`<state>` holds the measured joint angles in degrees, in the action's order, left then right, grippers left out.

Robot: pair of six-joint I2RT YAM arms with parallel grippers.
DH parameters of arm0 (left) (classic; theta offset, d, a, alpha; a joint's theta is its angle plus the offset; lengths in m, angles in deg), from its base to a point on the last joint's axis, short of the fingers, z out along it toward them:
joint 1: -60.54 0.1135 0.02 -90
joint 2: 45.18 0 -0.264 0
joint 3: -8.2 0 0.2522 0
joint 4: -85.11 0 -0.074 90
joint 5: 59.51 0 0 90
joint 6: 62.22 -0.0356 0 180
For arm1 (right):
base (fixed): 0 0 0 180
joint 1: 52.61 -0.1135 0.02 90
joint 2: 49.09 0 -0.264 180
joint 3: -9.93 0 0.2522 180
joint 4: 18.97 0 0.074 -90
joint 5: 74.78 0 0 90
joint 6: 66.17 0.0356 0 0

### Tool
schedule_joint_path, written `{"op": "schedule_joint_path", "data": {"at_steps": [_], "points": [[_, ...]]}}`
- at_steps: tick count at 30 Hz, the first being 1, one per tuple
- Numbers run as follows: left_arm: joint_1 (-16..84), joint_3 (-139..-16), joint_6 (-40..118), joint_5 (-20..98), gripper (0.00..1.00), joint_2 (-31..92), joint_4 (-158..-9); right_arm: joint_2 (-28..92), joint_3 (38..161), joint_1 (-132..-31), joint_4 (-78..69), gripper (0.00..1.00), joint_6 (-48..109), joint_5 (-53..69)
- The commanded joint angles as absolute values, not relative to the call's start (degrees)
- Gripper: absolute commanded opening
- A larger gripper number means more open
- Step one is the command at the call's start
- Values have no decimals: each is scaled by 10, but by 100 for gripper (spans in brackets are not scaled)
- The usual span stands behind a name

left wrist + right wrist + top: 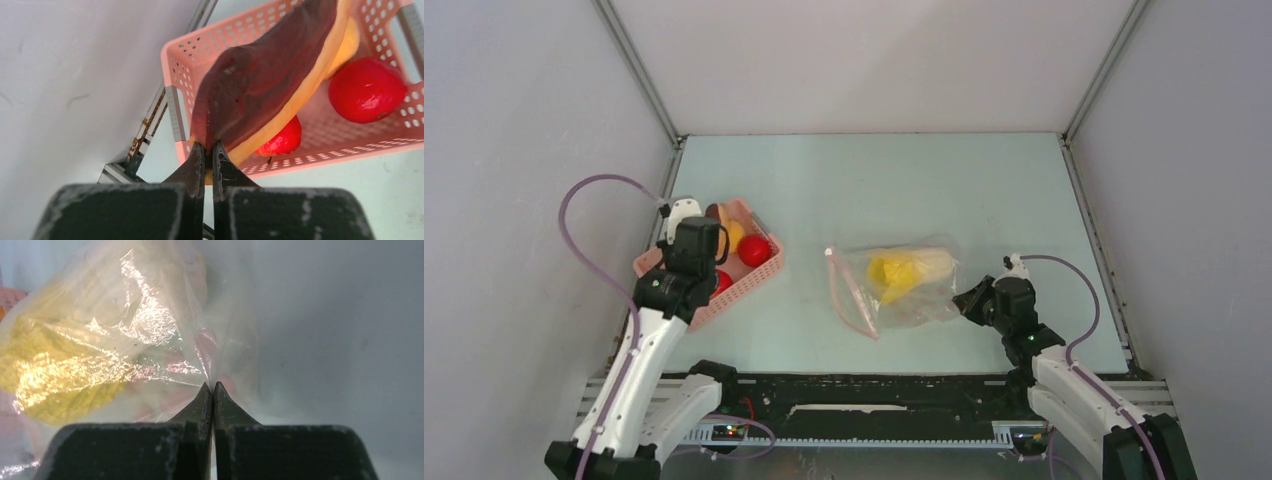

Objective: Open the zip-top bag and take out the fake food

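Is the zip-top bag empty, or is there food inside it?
Not empty: a yellow piece shows through the clear zip-top bag in both the top and right wrist views.

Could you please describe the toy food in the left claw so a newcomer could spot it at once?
On the left side of the table sits a pink basket. Over it, the left claw pinches one end of a long toy food piece. Unlike the round red fruits in the basket, it is elongated, dark brown on top and yellow-orange underneath.
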<state>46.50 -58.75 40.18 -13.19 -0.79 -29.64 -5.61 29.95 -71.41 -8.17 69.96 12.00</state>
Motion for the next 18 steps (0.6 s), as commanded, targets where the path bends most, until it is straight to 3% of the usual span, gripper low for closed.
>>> {"op": "schedule_joint_path", "data": {"at_steps": [1,4,9,12,18], "points": [[490,-560,408,-125,6,23,-344,-60,296,-704,-100,0,700,116],[494,-547,418,-153,37,26,-345,-59,297,-708,-101,0,699,112],[500,-560,432,-191,75,17,-322,-64,307,-708,-85,0,687,109],[500,-573,435,-180,85,8,-306,-70,319,-708,-65,0,675,112],[486,-609,475,-10,90,-27,-277,-66,330,-709,-59,1,669,93]]}}
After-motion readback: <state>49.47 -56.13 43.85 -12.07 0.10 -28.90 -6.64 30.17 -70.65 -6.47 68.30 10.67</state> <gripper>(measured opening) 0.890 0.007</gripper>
